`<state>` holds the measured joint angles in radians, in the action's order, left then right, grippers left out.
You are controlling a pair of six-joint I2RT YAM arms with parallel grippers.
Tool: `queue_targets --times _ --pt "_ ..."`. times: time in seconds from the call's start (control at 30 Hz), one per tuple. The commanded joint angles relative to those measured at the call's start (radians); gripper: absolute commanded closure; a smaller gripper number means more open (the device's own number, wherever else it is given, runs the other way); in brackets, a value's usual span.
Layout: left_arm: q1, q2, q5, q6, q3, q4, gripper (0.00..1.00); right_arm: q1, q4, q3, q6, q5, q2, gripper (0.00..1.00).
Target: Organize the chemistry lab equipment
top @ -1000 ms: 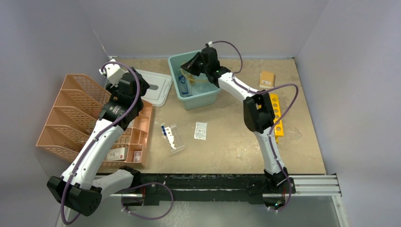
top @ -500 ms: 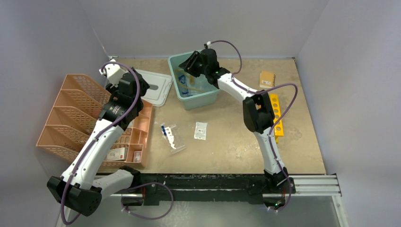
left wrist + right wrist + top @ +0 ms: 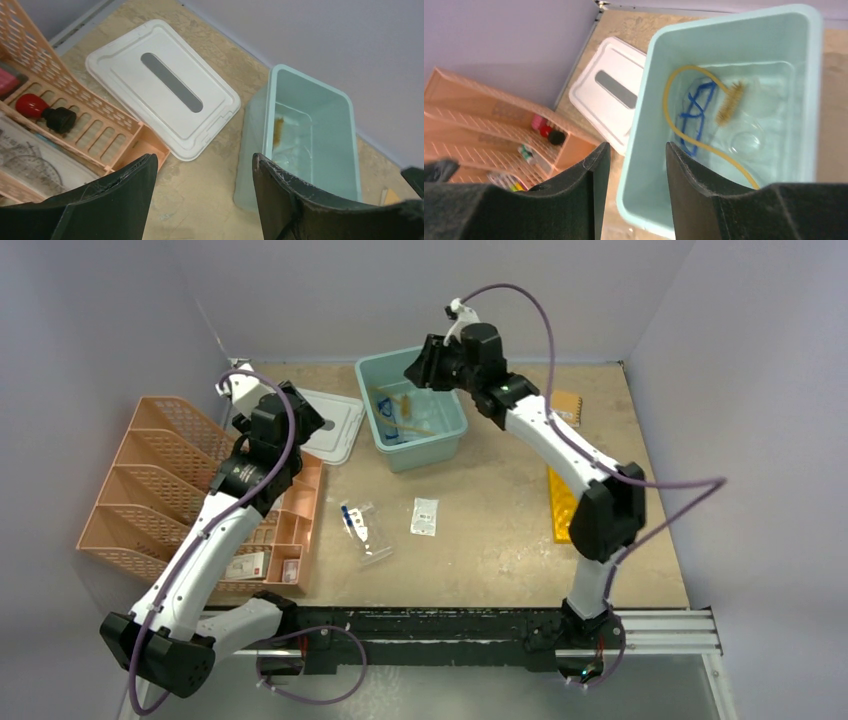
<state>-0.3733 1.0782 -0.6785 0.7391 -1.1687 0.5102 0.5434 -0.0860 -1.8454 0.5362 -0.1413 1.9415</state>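
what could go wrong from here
1. The glass dish lies in the teal bin next to the amber tubing. Anything dropped in from above could crack it.
2. The tubing curls around the blue safety glasses, so lifting one may drag the other.
3. The open right gripper and open left gripper both hover near this bin, so the arms could collide.

Small loose items [image 3: 290, 568] in tray [image 3: 318, 490] unidentifiable; yellow rack [image 3: 558, 502] partly hidden.
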Motion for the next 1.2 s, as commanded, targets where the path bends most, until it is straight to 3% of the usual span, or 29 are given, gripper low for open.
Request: queue_targets --times 0.0,0.2,0.47,0.67,0.93,1.03,1.17 --pt "0.007 -0.030 0.081 -0.005 0.032 -0.091 0.31 0.019 -0.050 0.250 -0.210 0.068 -0.225 0.52" --pt "0.007 -0.045 0.096 0.009 0.064 -0.109 0.31 0.140 -0.053 0.530 -0.307 0.160 -0.426 0.44" --pt "0.008 -0.050 0.005 -0.010 0.052 -0.074 0.31 0.331 -0.123 0.683 -0.313 0.297 -0.345 0.40" --pt "0.007 -0.046 0.049 0.024 0.055 -0.059 0.31 0.383 -0.251 0.617 -0.248 0.356 -0.197 0.34" --pt "0.007 -0.071 0.109 0.053 0.076 -0.015 0.32 0.385 -0.204 0.676 -0.092 0.403 -0.157 0.27" --pt "0.007 -0.087 0.154 0.062 0.097 -0.019 0.32 0.384 -0.166 0.694 -0.064 0.417 -0.144 0.28" --pt "0.007 -0.104 0.198 0.069 0.111 -0.028 0.32 0.376 -0.152 0.696 -0.033 0.431 -0.122 0.38"
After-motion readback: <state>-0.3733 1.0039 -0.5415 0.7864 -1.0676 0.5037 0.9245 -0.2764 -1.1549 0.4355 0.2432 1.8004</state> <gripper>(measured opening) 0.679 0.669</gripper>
